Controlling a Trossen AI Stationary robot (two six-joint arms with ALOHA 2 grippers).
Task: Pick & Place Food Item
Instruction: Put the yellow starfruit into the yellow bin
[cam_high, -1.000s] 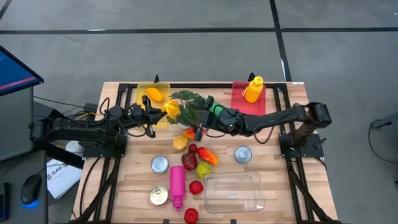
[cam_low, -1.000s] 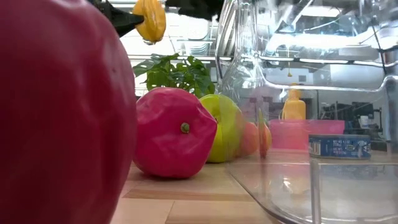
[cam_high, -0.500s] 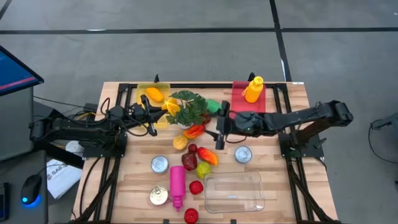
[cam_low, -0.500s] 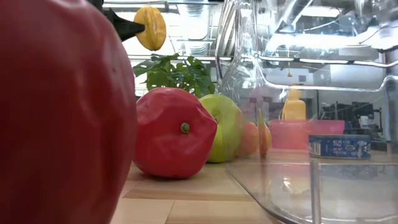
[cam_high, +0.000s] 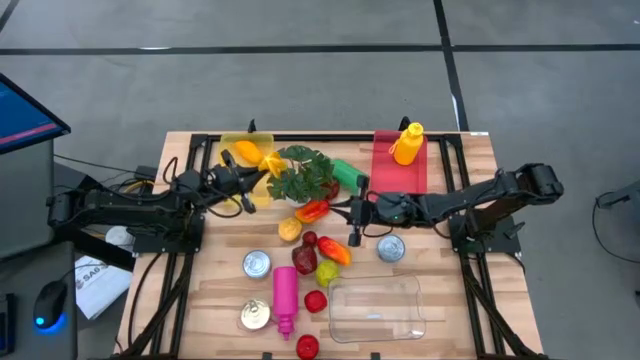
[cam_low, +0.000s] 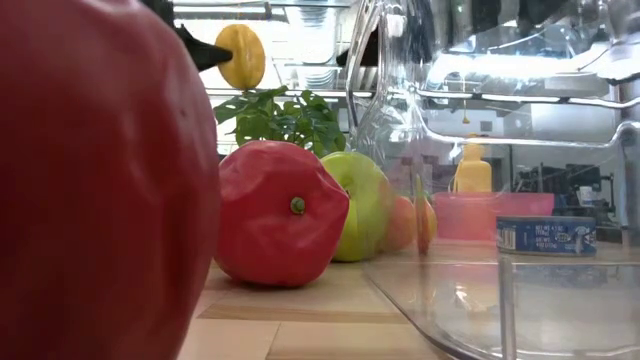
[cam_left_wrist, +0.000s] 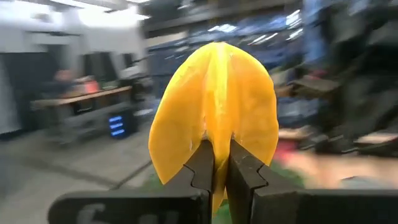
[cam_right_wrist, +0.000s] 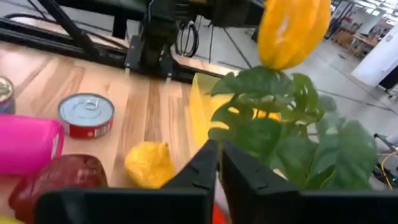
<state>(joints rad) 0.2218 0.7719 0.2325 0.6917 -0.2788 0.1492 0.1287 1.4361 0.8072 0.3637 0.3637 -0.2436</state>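
Wooden slats form the table (cam_high: 440, 300), which is set on a grey floor, with shelving and ceiling lights blurred beyond it. Above the table's far left part, the left gripper (cam_high: 262, 172) is clamped on a yellow starfruit (cam_left_wrist: 214, 118), which is pinched at its lower edge and held in the air. Just behind and beneath the fruit a yellow tray (cam_high: 232, 146) is seen, with an orange fruit (cam_high: 247, 152) lying in it; just to the fruit's right a leafy green plant (cam_high: 305, 175) spreads.

If the tray is the goal, as seems likely, the fruit would best be carried fully over the tray's bare part, clear of the leaves, and lowered close before the fingers are parted, since the ridged shape may roll.

Near the table's middle, the right gripper (cam_high: 352, 230) is held shut with nothing in it, beside a red pepper (cam_high: 312, 210).

Much is hidden: the low view is largely blocked by a red fruit (cam_low: 100, 190) and a clear tub (cam_low: 500, 200). Whether the starfruit hangs over the tray or short of it cannot be told.
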